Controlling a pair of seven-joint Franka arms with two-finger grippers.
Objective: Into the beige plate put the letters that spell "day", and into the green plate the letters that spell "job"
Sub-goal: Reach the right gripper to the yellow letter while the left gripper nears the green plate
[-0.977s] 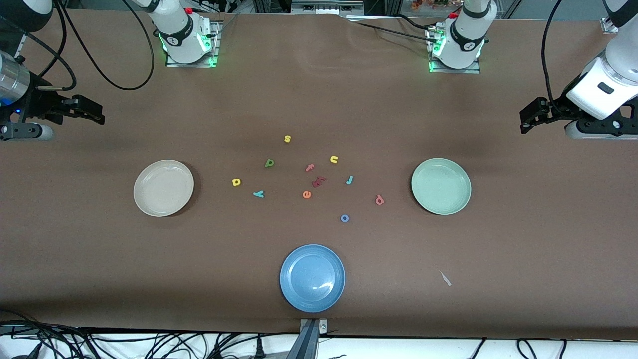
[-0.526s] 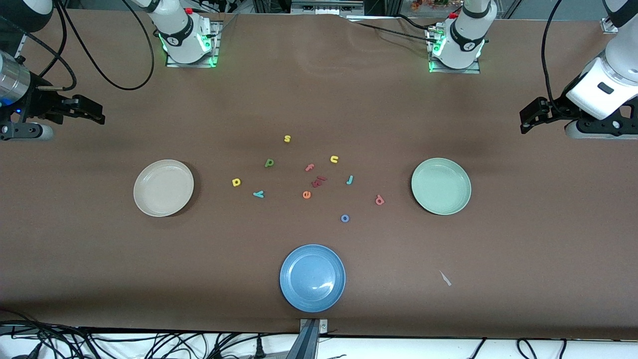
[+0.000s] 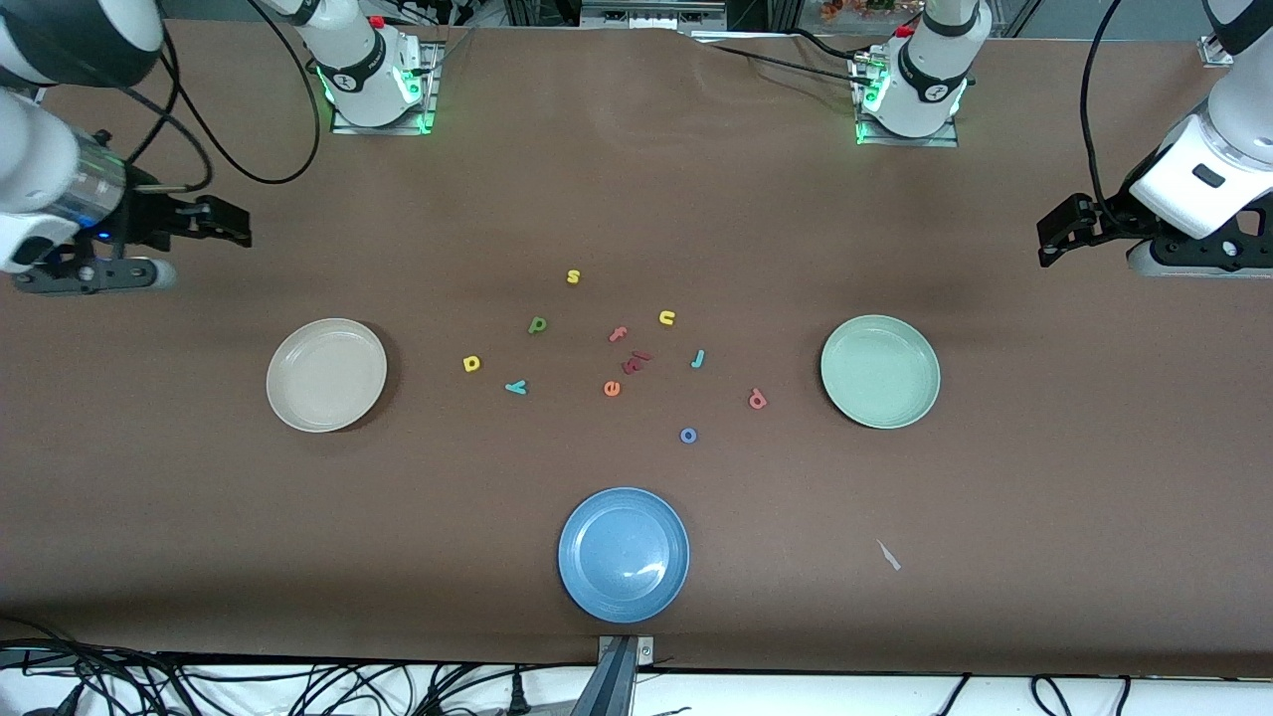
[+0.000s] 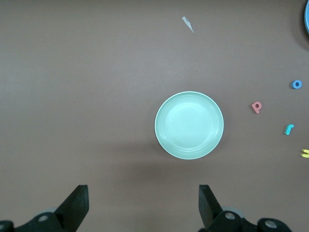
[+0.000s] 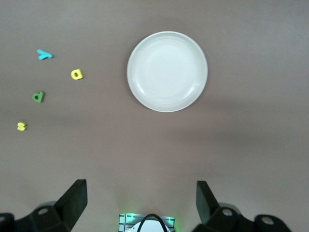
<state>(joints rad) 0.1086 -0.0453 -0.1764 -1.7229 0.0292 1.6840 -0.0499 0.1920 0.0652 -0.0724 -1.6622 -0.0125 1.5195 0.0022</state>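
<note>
The beige plate (image 3: 326, 375) (image 5: 167, 71) lies toward the right arm's end, the green plate (image 3: 880, 371) (image 4: 189, 125) toward the left arm's end. Between them lie the yellow a (image 3: 471, 364) (image 5: 77, 74), the green stemmed letter (image 3: 537, 324) (image 5: 38, 96), the teal y (image 3: 515, 387) (image 5: 44, 54), the teal j (image 3: 698, 359) (image 4: 289, 129), the blue o (image 3: 688, 435) (image 4: 297, 84) and the salmon b (image 3: 758, 400) (image 4: 256, 107). My right gripper (image 3: 235, 227) (image 5: 140, 200) hangs open and empty over bare table at its end. My left gripper (image 3: 1046, 242) (image 4: 142, 203) waits open at the other end.
A blue plate (image 3: 624, 554) sits near the front edge. Among the letters also lie a yellow s (image 3: 573, 276), a yellow u (image 3: 666, 318), a pink f (image 3: 619, 334), an orange e (image 3: 612, 388) and dark red pieces (image 3: 636, 361). A pale scrap (image 3: 888, 555) lies on the mat.
My right arm has swung inward from the table's end toward the middle, its gripper still open. The left arm, plates and letters have not moved.
</note>
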